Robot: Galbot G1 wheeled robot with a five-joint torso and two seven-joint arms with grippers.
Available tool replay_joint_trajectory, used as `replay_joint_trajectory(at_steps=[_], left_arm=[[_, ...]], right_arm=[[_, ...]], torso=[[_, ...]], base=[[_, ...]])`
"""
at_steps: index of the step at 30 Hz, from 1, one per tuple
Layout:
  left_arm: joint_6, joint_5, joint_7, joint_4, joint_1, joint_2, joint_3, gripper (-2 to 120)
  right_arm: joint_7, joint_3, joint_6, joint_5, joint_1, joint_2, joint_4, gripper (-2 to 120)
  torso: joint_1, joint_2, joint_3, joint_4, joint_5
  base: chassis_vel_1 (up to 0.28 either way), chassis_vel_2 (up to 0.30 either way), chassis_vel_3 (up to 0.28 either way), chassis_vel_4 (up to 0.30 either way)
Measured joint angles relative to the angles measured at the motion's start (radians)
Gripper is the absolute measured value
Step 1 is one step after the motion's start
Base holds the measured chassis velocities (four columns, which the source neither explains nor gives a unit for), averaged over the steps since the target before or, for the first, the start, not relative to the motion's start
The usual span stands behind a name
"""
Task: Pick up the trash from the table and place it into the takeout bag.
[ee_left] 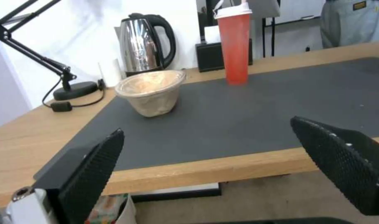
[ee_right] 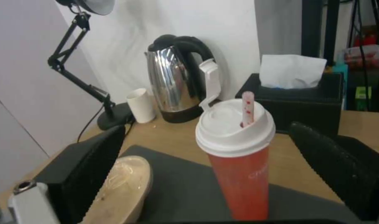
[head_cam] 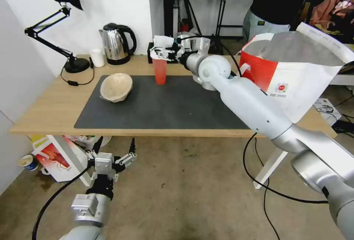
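Right gripper [head_cam: 161, 53], upper centre of the head view, arm stretched across the surface [head_cam: 48, 111]; fingers spread wide either side of the red cup [head_cam: 160, 71], near its white lid, not yet touching as far as the wrist view shows. Likely lined up for a side grasp just under the lid, where the cup stays upright and the straw [ee_right: 247, 107] is clear. Cup stands on the back edge of the dark mat [head_cam: 166, 107].

Beige bowl [head_cam: 116, 87] sits upright on the mat, left of centre, well apart from the cup. Takeout bag [head_cam: 291, 74] stands at the right end of the surface, mouth open, foil lining showing, so drops go straight in.

Left gripper [head_cam: 110, 162], lower left of the head view, parked below the surface edge, fingers spread, holding nothing.

Back of the surface: kettle [head_cam: 117, 44], small white cup [head_cam: 97, 57], desk lamp [head_cam: 59, 26], black tissue box [ee_right: 305, 99]. Concrete floor, loose cables, another bag under the surface at lower left.
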Motion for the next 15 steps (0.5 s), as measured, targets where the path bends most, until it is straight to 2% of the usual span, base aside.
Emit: replay_joint_trajectory(at_steps=[15], left_arm=[[0.000, 0.000, 0.000, 0.000, 0.000, 0.000, 0.000, 100]], right_arm=[[-0.012, -0.059, -0.035, -0.042, 0.061, 0.030, -0.063, 100]], torso=[[0.000, 0.000, 0.000, 0.0001, 0.0000]], base=[[0.000, 0.000, 0.000, 0.000]])
